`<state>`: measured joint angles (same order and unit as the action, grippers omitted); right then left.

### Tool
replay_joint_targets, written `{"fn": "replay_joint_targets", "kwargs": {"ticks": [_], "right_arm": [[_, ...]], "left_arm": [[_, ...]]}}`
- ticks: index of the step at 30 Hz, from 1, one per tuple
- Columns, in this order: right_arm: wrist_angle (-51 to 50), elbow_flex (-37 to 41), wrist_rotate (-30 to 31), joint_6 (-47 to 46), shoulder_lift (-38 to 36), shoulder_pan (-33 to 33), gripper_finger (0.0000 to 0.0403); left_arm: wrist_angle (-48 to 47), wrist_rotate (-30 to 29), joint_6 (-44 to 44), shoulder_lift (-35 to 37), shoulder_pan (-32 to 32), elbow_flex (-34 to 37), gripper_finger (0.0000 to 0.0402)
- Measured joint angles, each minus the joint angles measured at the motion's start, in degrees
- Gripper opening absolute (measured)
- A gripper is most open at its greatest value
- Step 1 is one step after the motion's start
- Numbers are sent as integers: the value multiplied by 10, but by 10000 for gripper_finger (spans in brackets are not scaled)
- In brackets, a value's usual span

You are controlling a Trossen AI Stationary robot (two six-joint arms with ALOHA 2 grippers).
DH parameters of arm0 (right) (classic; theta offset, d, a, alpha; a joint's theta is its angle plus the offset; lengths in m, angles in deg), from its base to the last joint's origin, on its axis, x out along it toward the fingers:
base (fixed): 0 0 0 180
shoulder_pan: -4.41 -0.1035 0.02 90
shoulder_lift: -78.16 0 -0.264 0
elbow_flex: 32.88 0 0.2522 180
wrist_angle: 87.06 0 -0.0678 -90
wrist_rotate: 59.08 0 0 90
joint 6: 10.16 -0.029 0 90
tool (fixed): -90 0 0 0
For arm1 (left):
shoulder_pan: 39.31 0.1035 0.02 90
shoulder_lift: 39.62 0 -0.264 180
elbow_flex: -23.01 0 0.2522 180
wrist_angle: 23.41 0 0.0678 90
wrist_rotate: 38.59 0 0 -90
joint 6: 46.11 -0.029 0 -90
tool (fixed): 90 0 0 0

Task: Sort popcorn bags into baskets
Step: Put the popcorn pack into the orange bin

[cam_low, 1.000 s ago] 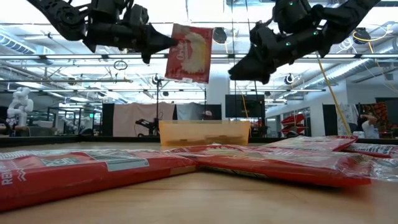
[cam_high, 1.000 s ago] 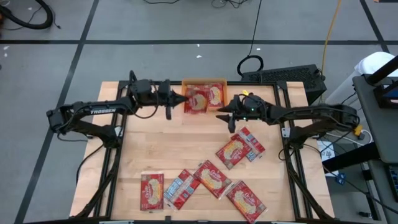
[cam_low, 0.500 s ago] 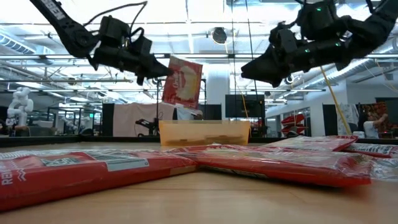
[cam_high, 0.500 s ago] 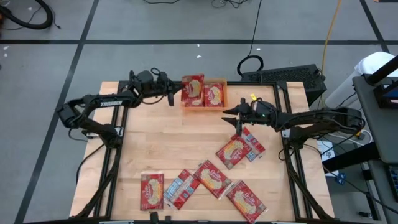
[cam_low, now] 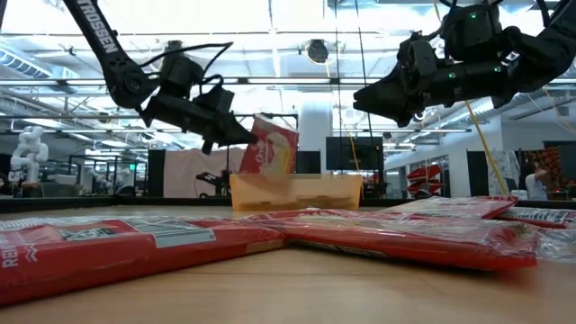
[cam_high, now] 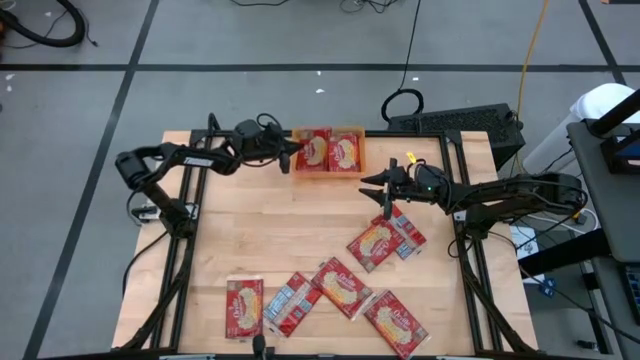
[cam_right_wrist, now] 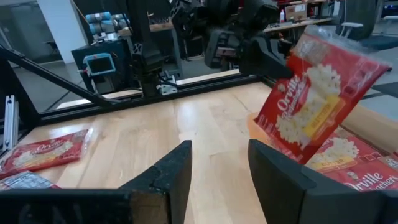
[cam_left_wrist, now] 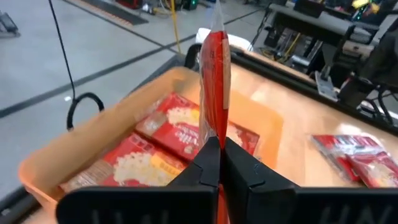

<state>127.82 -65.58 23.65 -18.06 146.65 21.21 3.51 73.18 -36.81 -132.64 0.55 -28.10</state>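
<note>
My left gripper (cam_high: 290,152) is shut on a red popcorn bag (cam_high: 312,150) over the left half of the orange basket (cam_high: 356,132) at the table's far edge. That bag (cam_right_wrist: 314,93) stands on edge. Its lower end dips behind the basket's rim (cam_low: 297,180). Two bags (cam_left_wrist: 158,146) lie flat inside the basket. My right gripper (cam_high: 375,190) hovers open to the right of the basket, above the table, with nothing between its fingers (cam_right_wrist: 217,180). Several more bags (cam_high: 343,287) lie flat on the table's near half. My left gripper pinches the bag's edge (cam_left_wrist: 213,134) that faces the table's left side between its two fingers (cam_left_wrist: 202,171). The fingers come from the left, slanting slightly down. The bag stands upright and tilted, its lower end inside the basket. Whether it rests on the bags there, I cannot tell.
Two overlapping bags (cam_high: 385,235) lie just near of my right gripper. Others lie along the near edge (cam_high: 245,307) (cam_high: 395,322). Bare wood (cam_high: 270,225) spreads across the table's middle and left. Black frame rails (cam_high: 185,250) run down both sides of the table.
My left gripper has gone down and toward the far edge with the bag. The bag has sunk from well above the basket until its lower end is behind the rim, and it has turned more edge-up. My right gripper has drawn back a little toward the right, still open.
</note>
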Motion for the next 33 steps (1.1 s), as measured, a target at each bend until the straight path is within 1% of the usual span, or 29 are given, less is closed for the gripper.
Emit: {"fn": "replay_joint_targets", "kwargs": {"ticks": [3, 5, 13, 18, 21, 30, 33], "right_arm": [[-1, 0, 0, -3, 0, 0, 148], [-1, 0, 0, -4, 0, 0, 148], [-2, 0, 0, -4, 0, 0, 148], [-2, 0, 0, -4, 0, 0, 148], [-2, 0, 0, -7, 0, 0, 148], [-2, 0, 1, -9, 0, 0, 148], [-4, 0, 15, -8, 0, 0, 148]], "left_arm": [[0, -7, 9, -5, -1, 0, 3], [-1, -13, 17, -6, 0, 0, 9], [-2, -15, 15, -6, 0, 0, 54], [-19, -54, 14, -6, 1, 0, 85], [-20, -65, 14, -6, 5, 0, 102], [-14, -69, 14, -6, 20, 0, 148], [-16, -69, 13, -2, 21, 0, 160]]}}
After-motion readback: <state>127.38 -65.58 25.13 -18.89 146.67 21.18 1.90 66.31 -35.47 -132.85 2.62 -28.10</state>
